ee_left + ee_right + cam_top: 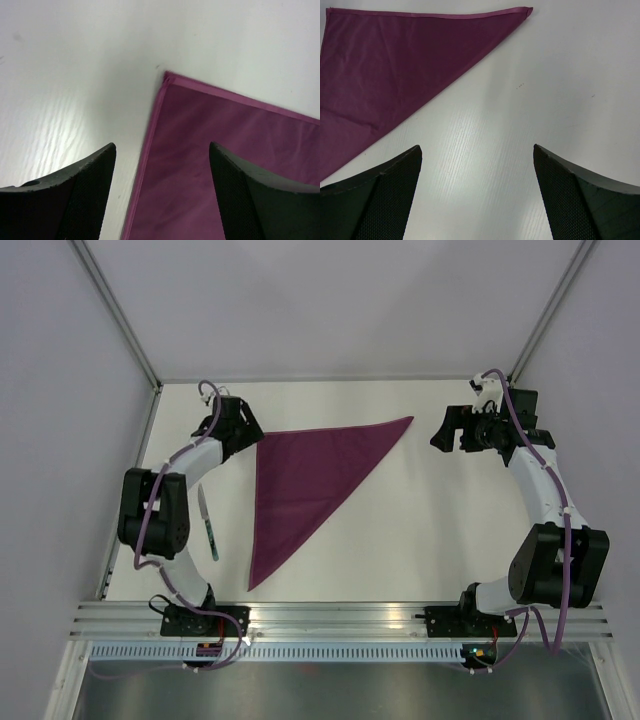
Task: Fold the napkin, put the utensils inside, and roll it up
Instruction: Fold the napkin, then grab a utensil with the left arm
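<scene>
The napkin (300, 475) lies flat on the table as a dark magenta triangle, its long edge running from the far right tip to the near tip. My left gripper (250, 435) hovers open over its far left corner, and the left wrist view shows that corner (167, 77) and the cloth's edge between the spread fingers (95, 185), with nothing gripped. My right gripper (441, 430) stands open just right of the napkin's far right tip (525, 10), over bare table. One slender grey-green utensil (207, 523) lies left of the napkin, beside the left arm.
White table (420, 540) bounded by grey walls at the back and sides. An aluminium rail (330, 615) carrying both arm bases runs along the near edge. Purple cables run along both arms.
</scene>
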Robot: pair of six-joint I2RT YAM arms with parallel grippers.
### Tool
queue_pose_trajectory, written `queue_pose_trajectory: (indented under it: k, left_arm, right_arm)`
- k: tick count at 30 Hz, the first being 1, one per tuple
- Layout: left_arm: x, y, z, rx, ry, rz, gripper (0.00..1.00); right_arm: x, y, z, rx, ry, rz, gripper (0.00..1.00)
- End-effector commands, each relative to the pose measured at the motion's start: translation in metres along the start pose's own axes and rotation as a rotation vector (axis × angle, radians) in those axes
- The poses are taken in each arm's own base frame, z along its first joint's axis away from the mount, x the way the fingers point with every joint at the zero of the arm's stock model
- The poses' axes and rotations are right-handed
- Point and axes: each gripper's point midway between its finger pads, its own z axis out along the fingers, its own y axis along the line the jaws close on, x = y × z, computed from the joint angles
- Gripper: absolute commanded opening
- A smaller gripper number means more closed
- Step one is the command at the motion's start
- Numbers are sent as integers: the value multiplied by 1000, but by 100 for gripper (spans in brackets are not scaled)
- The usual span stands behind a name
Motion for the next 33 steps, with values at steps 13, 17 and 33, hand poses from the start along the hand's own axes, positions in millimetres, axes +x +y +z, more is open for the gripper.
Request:
queue_pose_trajectory:
  k: [13, 17, 33]
  left_arm:
    - [91, 139, -140, -530, -34, -408, 78]
    - [123, 163, -148, -627, 7, -425, 79]
    - [152, 182, -136, -672, 86, -478, 60]
  right_arm:
    - [-3, 27, -1, -128, 6, -28, 96]
    - [8, 29, 4, -156, 31, -34, 95]
    - [21, 30, 11, -187, 50, -31, 95]
